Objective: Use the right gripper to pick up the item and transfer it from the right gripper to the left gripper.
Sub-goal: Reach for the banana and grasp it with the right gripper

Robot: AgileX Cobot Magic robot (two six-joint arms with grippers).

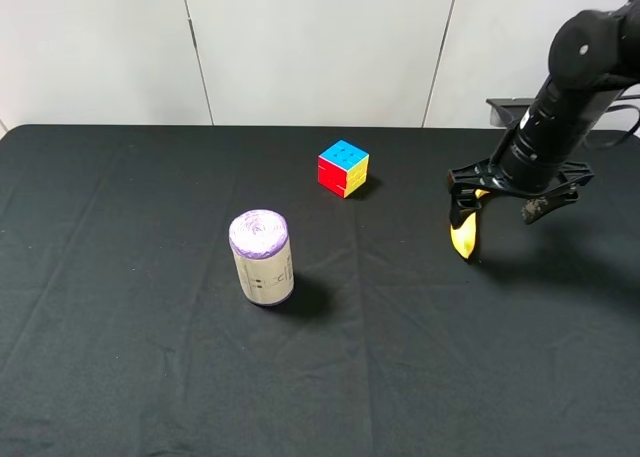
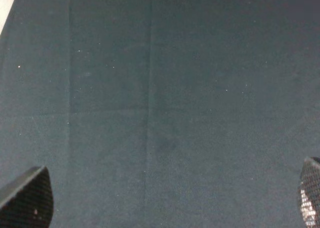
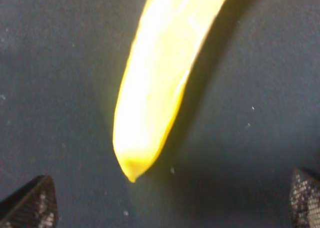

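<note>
The yellow banana point(image 1: 465, 233) lies on the black cloth at the right, its far end hidden under my right gripper point(image 1: 497, 203). That gripper is open, hangs just above the banana, and holds nothing. In the right wrist view the banana's point(image 3: 160, 83) pointed tip lies on the cloth between the spread fingertips point(image 3: 30, 204) of the gripper point(image 3: 167, 203), touching neither. My left gripper point(image 2: 170, 203) is open and empty over bare cloth. It is out of the exterior high view.
A purple-topped can point(image 1: 261, 258) stands upright left of centre. A multicoloured puzzle cube point(image 1: 343, 168) sits behind the middle. The black-clothed table point(image 1: 150, 377) ends at a white wall at the back.
</note>
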